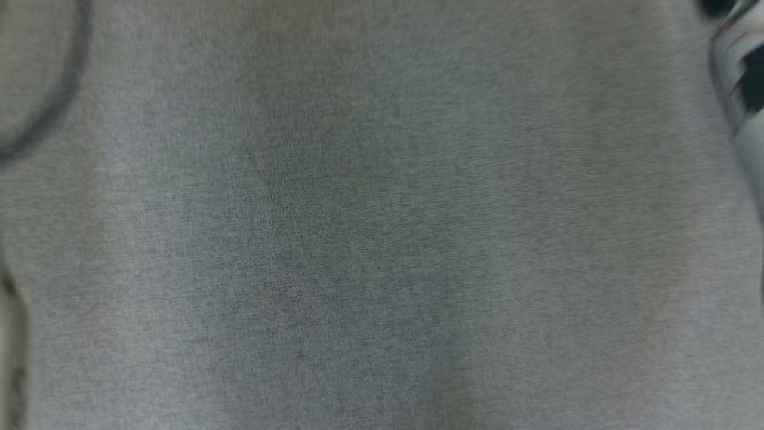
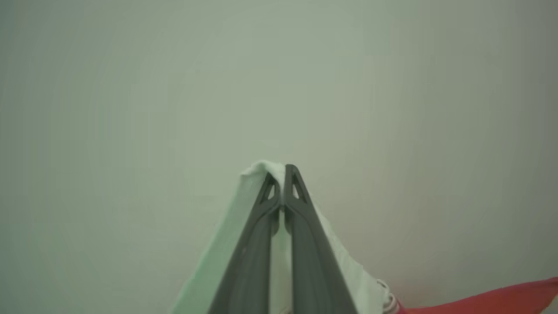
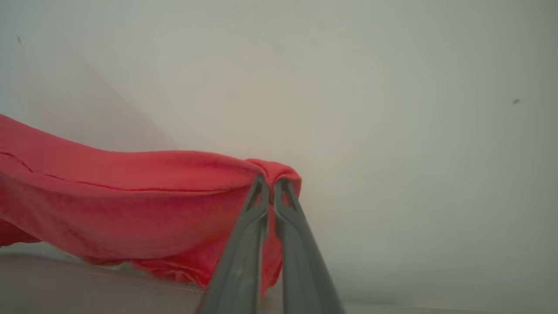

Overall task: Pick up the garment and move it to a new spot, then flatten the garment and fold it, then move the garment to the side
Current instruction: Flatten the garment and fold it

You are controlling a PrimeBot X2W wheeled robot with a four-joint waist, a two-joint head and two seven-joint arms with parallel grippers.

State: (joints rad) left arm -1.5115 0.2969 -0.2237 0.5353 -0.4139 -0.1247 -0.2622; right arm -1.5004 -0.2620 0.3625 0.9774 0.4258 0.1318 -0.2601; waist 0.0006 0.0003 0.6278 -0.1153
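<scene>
The two dark fingers [image 3: 237,261] of the right gripper [image 3: 271,183] were pressed together at the tips on a pinched fold of the red garment [image 3: 130,200], lower centre of the right wrist view. From that pinch the garment ran left in a sagging band to the frame's edge. A stitched seam line [image 3: 109,188] ran along its upper part, and its lower hem hung above a blurred brownish surface [image 3: 65,288] at bottom left. Behind it stood a plain pale backdrop [image 3: 392,109].

The fingers [image 2: 250,257] of the left gripper [image 2: 284,172] were likewise clamped tip to tip, lower centre of the left wrist view. They held the peak of a pale cloth [image 2: 218,253], mint-white, that draped down both sides of them. That cloth belonged to the garment. A small white ribbed piece [image 2: 387,301] at its lower right was too blurred to identify. Just beside it, a red strip [image 2: 492,298] crossed the bottom right corner.

The blurred head view showed grey heathered fabric [image 1: 382,239] with a dark curved cable [image 1: 68,89] at upper left. A pale-and-dark object [image 1: 737,71], unidentifiable, sat at the upper right edge.
</scene>
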